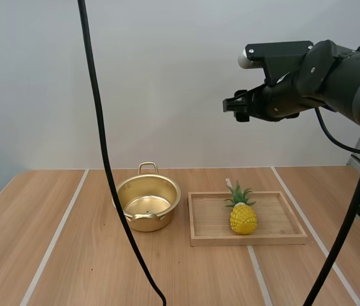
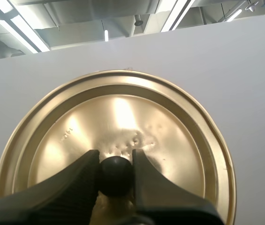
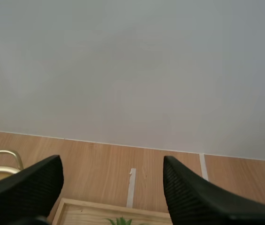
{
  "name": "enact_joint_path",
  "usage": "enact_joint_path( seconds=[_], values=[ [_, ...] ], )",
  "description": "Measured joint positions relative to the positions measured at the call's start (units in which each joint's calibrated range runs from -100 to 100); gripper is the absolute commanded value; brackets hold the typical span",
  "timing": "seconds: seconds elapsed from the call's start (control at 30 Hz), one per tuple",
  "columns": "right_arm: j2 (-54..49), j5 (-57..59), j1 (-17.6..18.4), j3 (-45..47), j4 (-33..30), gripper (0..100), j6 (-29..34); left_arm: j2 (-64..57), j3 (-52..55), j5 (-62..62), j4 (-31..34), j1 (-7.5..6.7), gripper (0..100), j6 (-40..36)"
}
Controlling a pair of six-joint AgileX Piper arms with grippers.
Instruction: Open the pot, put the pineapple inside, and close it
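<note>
The left end effector (image 2: 115, 157) is clamping its 2 fingers on the black knob (image 2: 115, 177) of the golden lid (image 2: 118, 108), holding the lid clear of the pot. The pot (image 1: 148, 204) is sitting uncovered on the counter (image 1: 46, 255), just beside the wooden tray (image 1: 275, 239). The pineapple (image 1: 243, 215) is standing upright on that tray, on the pot's right in the high view. The right end effector (image 1: 238, 106) is hanging high above the tray, its fingers standing well apart and gripping nothing.
</note>
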Motion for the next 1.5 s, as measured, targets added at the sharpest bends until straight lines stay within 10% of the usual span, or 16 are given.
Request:
enact_joint_path(
  seconds=[0.67,1.1,1.5],
  values=[
    [4.9,32.2,0.0,0.2,0.6,100,-0.4,0.0,0.0,0.0,0.0,0.00,0,0.0],
    [4.9,24.9,0.0,21.8,-0.7,100,-2.8,0.0,0.0,0.0,0.0,0.00,0,0.0],
    [4.9,14.4,0.0,22.7,-2.0,100,-2.9,0.0,0.0,0.0,0.0,0.00,0,0.0]
  ],
)
